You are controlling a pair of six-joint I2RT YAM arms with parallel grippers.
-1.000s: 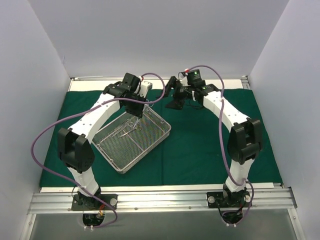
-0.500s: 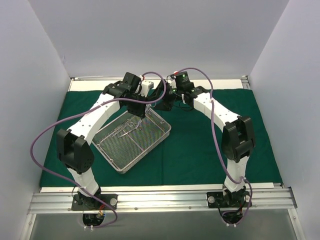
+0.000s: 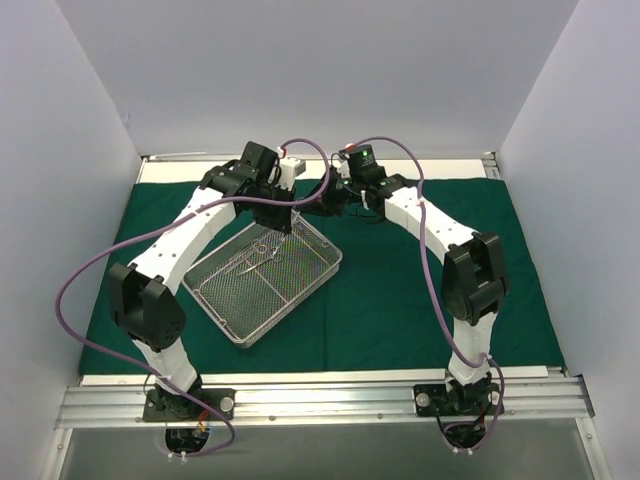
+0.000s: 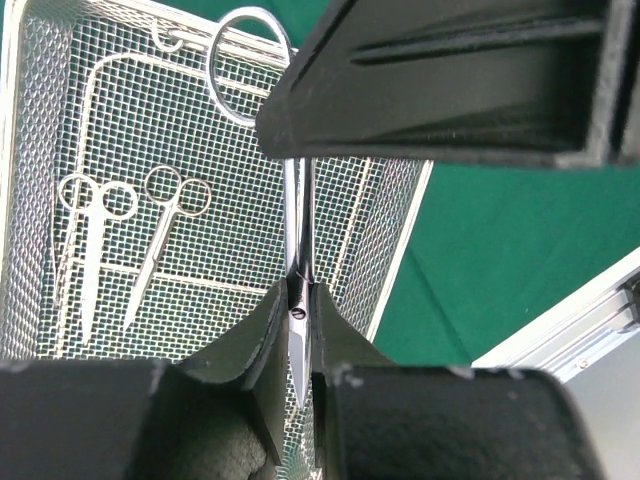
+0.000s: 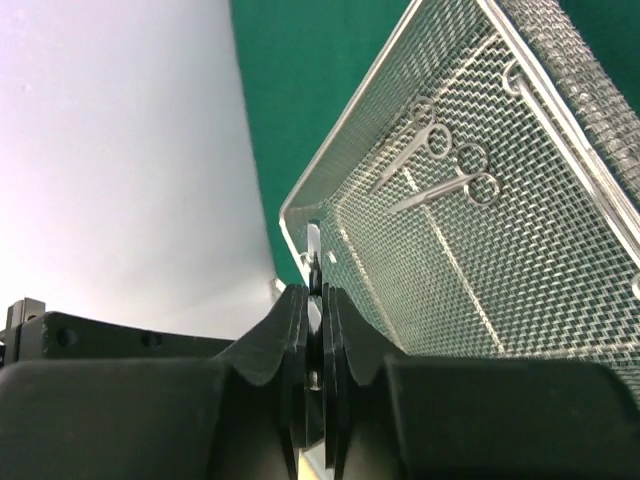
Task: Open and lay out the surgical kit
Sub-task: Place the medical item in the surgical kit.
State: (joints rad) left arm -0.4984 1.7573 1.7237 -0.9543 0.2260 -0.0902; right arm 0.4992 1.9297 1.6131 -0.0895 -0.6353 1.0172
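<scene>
From above, the wire-mesh tray (image 3: 255, 300) is lying on the green drape (image 3: 400, 290), with the left pincer (image 3: 279, 218) and right pincer (image 3: 320, 205) meeting at its far corner; at the left wrist, the left one is pinching scissors (image 4: 298, 230) at the pivot; at the right wrist, the right one is gripping them too, fully closed.

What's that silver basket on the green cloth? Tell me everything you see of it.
It is a shallow rectangular wire-mesh tray, made of silvery metal with a thicker wire rim and low mesh walls. It sits flat on the green cloth, turned diagonally. Two slim scissors lie inside near its far corner.
</scene>
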